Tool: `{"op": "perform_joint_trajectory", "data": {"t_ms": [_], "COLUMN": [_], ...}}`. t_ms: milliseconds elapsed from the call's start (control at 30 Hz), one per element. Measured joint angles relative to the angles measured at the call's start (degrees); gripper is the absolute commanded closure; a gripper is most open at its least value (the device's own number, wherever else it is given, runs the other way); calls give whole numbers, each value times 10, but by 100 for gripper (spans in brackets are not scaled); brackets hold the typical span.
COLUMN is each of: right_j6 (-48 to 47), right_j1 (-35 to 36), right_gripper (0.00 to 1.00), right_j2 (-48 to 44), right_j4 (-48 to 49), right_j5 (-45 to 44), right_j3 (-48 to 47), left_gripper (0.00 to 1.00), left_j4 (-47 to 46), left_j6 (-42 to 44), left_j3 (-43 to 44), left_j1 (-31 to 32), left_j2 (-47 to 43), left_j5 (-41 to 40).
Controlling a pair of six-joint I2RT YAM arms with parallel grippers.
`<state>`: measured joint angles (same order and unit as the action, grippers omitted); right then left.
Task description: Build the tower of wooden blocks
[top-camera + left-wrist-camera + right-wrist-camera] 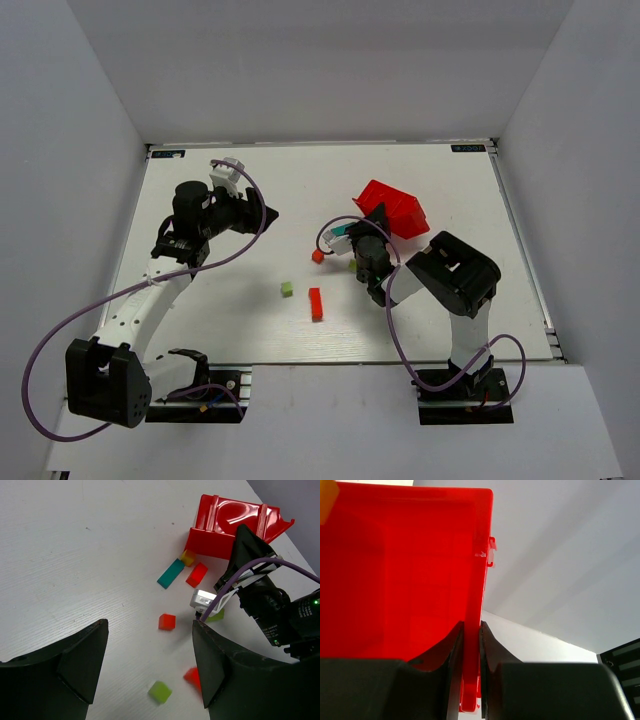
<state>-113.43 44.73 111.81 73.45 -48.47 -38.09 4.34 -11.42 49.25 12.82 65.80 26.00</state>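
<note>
**Top view:** The right gripper (372, 218) clamps the tipped red tray (398, 207). A teal bar (340, 231) lies just beside its fingers. A red cube (318, 256), green cube (287, 289) and red bar (316, 303) lie singly nearer the bases. The left gripper (265, 213) is well apart from them.

**Left wrist:** The jaws are wide and hold nothing. The red cube (167, 621) sits just ahead of the fingertips, and the green cube (160, 691) lies between the fingers.

**Right wrist:** The jaws are narrow, pinched on the tray wall (470, 605). A yellow block (327, 500) shows at the upper left.

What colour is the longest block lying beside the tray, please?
Teal block, clearest in the left wrist view.
</note>
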Motion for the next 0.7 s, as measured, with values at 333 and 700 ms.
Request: {"op": "perform_joint_trajectory", "data": {"t_ms": [333,700], "right_j6": [-5,8], "right_j1": [-2,-39], "right_gripper": [100,100], "right_j2": [-29,-93], "right_j4": [-2,-4], "right_j5": [0,-1], "right_j3": [0,-8], "left_gripper": [22,22], "left_j4": [0,2], "left_j6": [0,0], "left_j3": [0,0], "left_j1": [0,0], "left_j2": [0,4], "left_j5": [0,0]}}
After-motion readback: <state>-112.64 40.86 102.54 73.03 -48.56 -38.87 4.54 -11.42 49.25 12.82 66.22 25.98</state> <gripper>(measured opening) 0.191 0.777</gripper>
